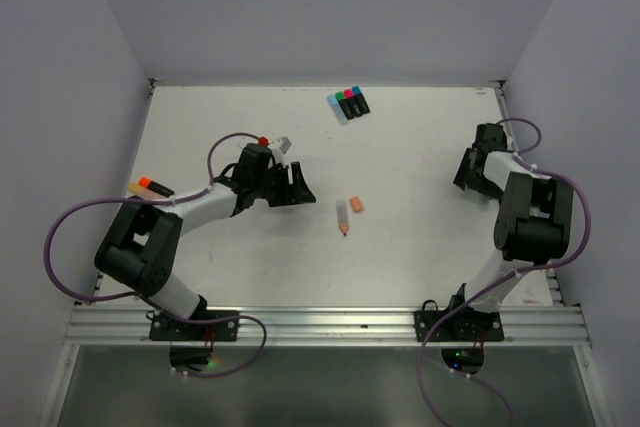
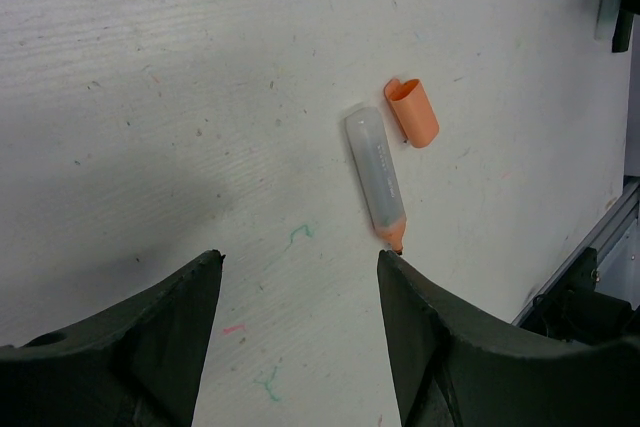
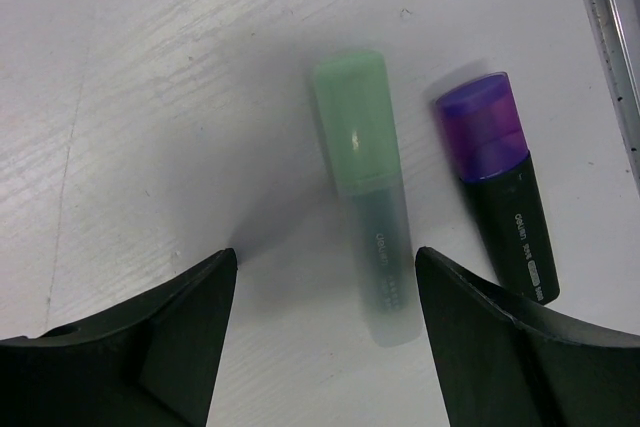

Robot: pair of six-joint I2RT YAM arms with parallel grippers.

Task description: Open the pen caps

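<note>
Along the bottom edge of the top view, the aluminium rail [image 1: 330,322] is carrying both arm bases. Above it on the white table [image 1: 400,147], left of centre, the left gripper [image 2: 300,259] is hovering with its claw partly open and clasping nothing. In its wrist view, a translucent pen body [image 2: 378,177] is lying uncapped in the middle of the frame, with its orange nib showing just beside one fingertip. The loose orange cap [image 2: 412,112] is resting just beside the body's far end, to the upper right. At the left edge of the top view, an orange-and-black highlighter [image 1: 152,187] is lying beside the left arm. On the right side, the right gripper [image 3: 326,255] is hanging over two capped pens, its claw gaping and gripping nothing. The green cap [image 3: 350,117] is sitting on a pale body at centre frame, and the purple cap [image 3: 480,127] on a black body at upper right. Both pens are lying flat and apart, and the right arm is hiding them from the top view. Farthest off, at top centre, a row of capped highlighters [image 1: 348,104] is lying side by side.
</note>
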